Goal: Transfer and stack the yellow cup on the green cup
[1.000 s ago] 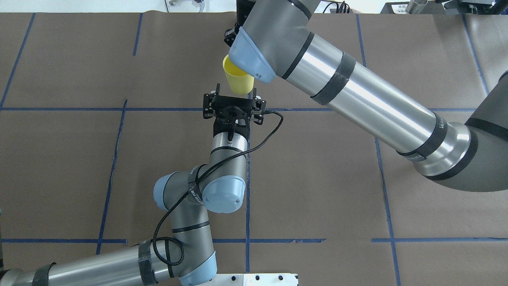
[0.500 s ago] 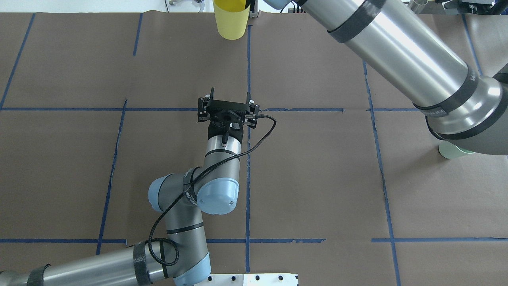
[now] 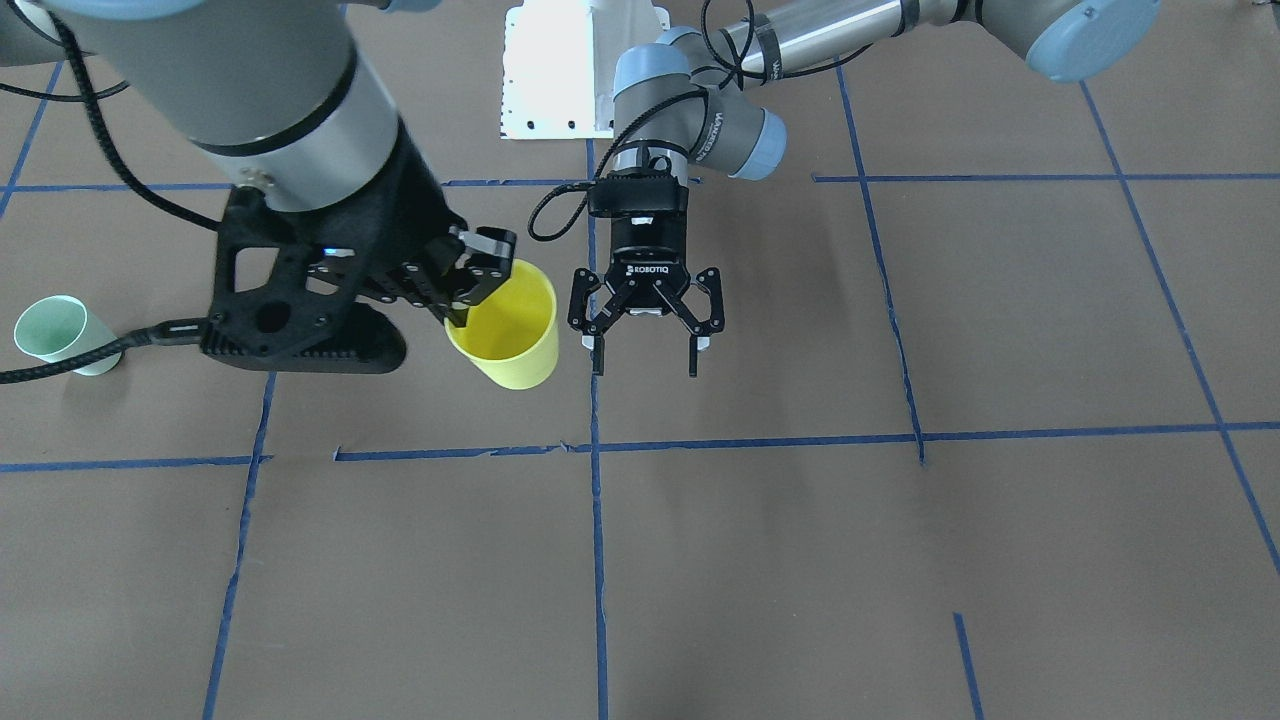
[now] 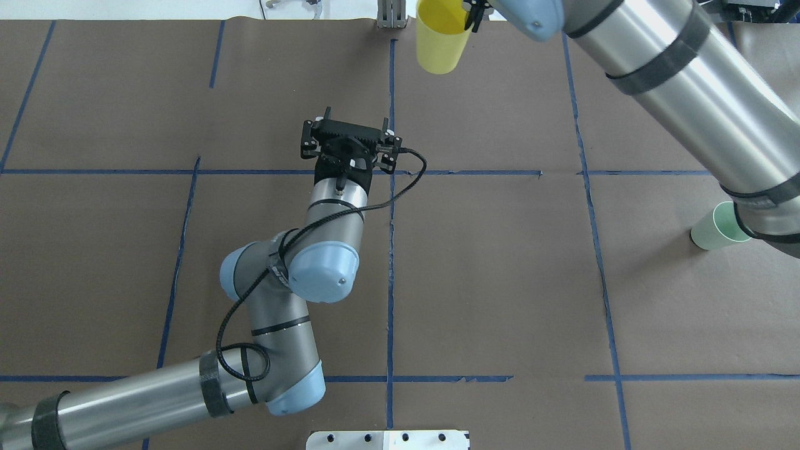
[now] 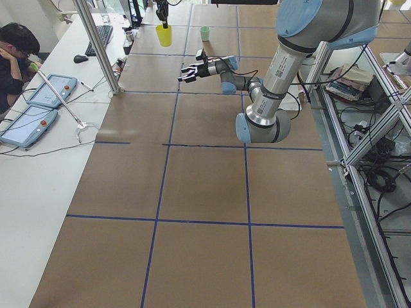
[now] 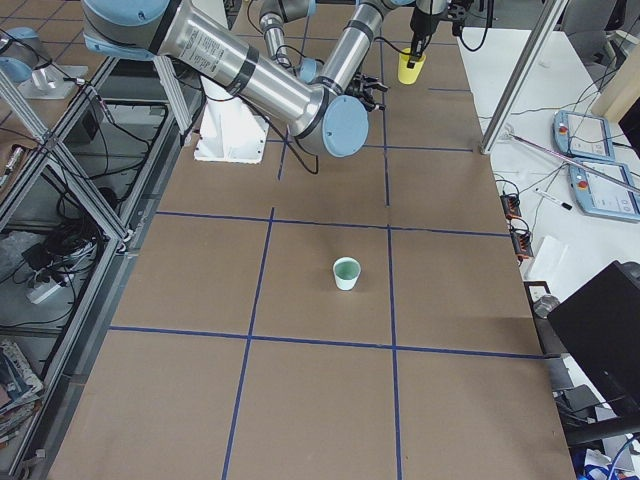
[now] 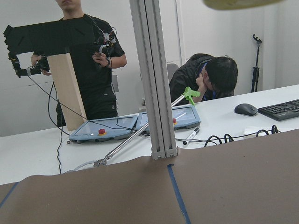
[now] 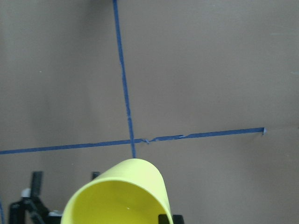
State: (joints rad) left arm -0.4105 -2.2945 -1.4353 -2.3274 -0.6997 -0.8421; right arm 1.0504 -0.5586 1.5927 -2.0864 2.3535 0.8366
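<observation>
Holding the yellow cup (image 3: 507, 340) aloft over the tabletop (image 3: 800, 560), with the right end effector (image 3: 463, 300) clamped on its rim. Hovering the left end effector (image 3: 645, 360) just beside it, fingers spread apart, gripping nothing. Sitting upright on the tabletop, well apart toward the robot's right: the green cup (image 3: 60, 336).

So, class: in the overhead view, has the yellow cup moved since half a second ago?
Yes. The yellow cup has shifted right, crossing from the left of the vertical blue tape line to its right.
</observation>
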